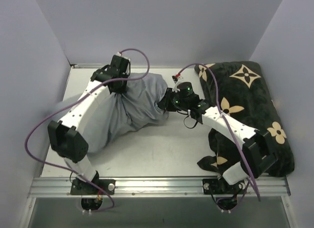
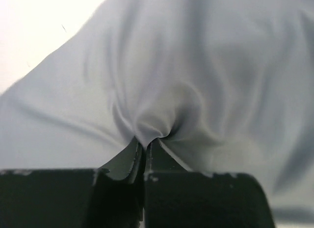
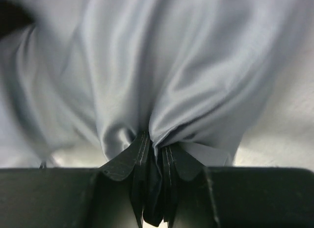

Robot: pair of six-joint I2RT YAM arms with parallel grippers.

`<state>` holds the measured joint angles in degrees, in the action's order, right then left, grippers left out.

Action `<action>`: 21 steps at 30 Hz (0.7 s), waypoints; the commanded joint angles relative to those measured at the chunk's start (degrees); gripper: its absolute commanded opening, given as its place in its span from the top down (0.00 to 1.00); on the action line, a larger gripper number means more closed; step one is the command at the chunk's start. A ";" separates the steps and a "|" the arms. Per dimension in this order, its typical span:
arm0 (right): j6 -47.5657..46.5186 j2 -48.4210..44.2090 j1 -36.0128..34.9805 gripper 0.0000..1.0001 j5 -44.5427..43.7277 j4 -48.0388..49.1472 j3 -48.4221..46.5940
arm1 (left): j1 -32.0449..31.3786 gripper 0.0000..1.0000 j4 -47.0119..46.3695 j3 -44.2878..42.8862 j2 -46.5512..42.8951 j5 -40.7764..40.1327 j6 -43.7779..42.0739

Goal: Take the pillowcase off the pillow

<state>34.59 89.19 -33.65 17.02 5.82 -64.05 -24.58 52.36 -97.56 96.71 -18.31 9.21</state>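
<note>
Overhead view: the pillowcase [image 1: 135,103], a plain blue-grey sleeve of thin, faintly lustrous cloth, is held up above the pale bench [image 1: 162,149] left of centre. Its long axis runs diagonally from the near left, where it passes under the white left arm, to the far right, where it narrows to a gathered end. The cloth is plump and rounded along its body and creased in long soft folds. The pillow itself is outside the cloth. The left gripper [image 1: 119,86] meets the sleeve near its middle. In the left wrist view its jaws are clenched on a small pinch of the pillowcase [image 2: 196,66], from which tight wrinkles radiate outward. The right gripper [image 1: 166,103] meets the narrowed right-hand end. In the right wrist view its dark ribbed jaws are closed around a thicker bunch of the pillowcase [image 3: 171,66], which rises from them in deep vertical pleats. To the right, well apart from the sleeve, the black plush pillow [image 1: 245,105] with tan flower and star motifs lies along the bench's right side, partly under the right arm. Purple cables [image 1: 37,135] loop from both arms.
</note>
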 commanded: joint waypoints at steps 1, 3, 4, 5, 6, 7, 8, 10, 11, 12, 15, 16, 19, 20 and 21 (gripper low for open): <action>2.14 -6.65 -6.68 0.97 -1.80 1.28 4.54 | 0.06 1.00 -7.71 -7.90 2.25 -0.50 -0.86; 3.20 -7.62 -7.48 0.96 -2.51 2.96 7.09 | 0.06 1.00 -7.36 -8.09 2.70 -0.59 -0.51; 3.29 -7.36 -8.01 0.96 -2.86 2.96 8.23 | 0.06 1.00 -7.18 -7.04 2.61 -0.33 0.45; 3.12 -6.93 -8.10 0.96 -2.69 2.62 8.33 | -0.03 1.00 -7.01 -5.99 2.26 -0.24 0.98; 2.94 -5.96 -8.19 0.96 -2.60 2.09 8.42 | -0.03 1.00 -7.09 -4.15 1.56 -0.33 2.37; 2.77 -5.95 -8.36 0.96 -2.60 2.17 9.46 | -0.12 1.00 -7.27 -2.13 -0.36 -0.24 3.26; 2.59 -6.39 -8.54 0.93 -3.12 2.43 10.17 | -0.03 1.00 -7.79 2.76 -1.68 -0.24 3.96; 2.06 -7.18 -9.32 0.83 -4.00 2.61 11.57 | -0.12 1.00 -9.64 7.45 -5.80 1.33 5.11; 2.06 -7.88 -9.59 0.68 -4.79 2.70 12.80 | -0.21 1.00 -9.90 11.21 -7.05 1.69 5.37; 1.89 -9.80 -9.77 0.61 -5.41 2.70 13.33 | -0.47 1.00 -10.17 12.47 -8.54 2.04 5.46; 1.27 -15.15 -10.38 0.38 -8.30 1.21 14.74 | -1.17 0.70 -10.17 15.28 -14.34 2.48 4.33; 0.40 -16.66 -10.47 0.33 -9.27 -0.27 14.92 | -1.87 0.58 -10.08 15.64 -17.22 3.09 4.06; 0.21 -23.16 -10.65 0.22 -15.94 -3.96 15.97 | -4.06 0.36 -10.17 15.12 -21.80 4.41 3.53; 0.56 -26.40 -10.47 0.19 -18.48 -4.76 16.50 | -4.60 0.27 -10.17 14.59 -22.35 4.77 3.79; 1.00 -27.91 -10.12 0.18 -20.95 -5.38 17.81 | -5.56 0.24 -10.00 13.89 -22.79 4.51 3.97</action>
<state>35.83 68.20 -44.05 6.13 1.91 -47.57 -27.79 43.59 -81.41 77.56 -15.42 12.95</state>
